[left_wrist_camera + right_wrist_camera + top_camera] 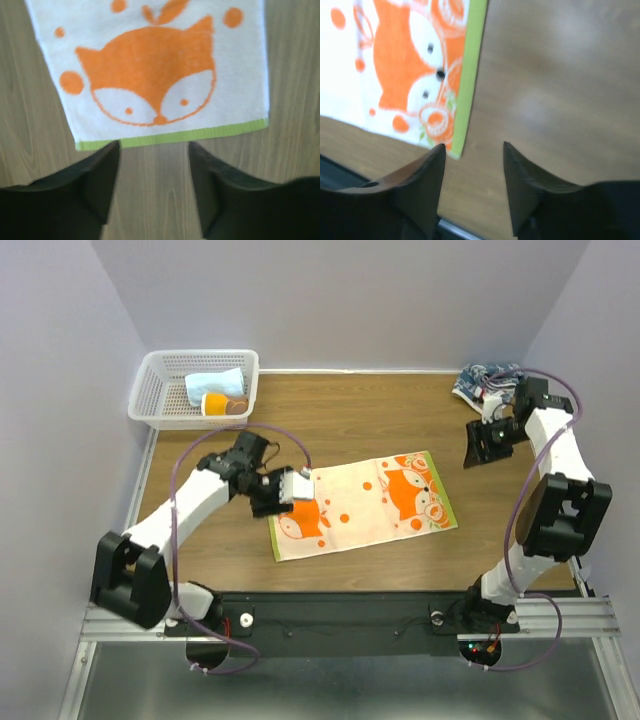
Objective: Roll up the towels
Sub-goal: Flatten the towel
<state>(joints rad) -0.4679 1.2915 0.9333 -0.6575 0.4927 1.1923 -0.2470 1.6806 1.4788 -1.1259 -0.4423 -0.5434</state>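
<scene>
Your wooden tabletop [350, 410], pale walls [350, 300] around: basket [148, 398] back left holds a light-blue cloth [215, 383]. Fox towel [365, 502] flat at centre, blue towel [478, 378] bunched back right. Left gripper [154, 145] and right gripper [472, 147] gape empty.

A white mesh basket [148, 395] sits at the wooden table's [370, 410] far-left corner.

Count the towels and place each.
2: the orange-print towel flat mid-table; the blue patterned towel bunched in the far right corner. The pale-blue cloth in the basket may be another.
</scene>
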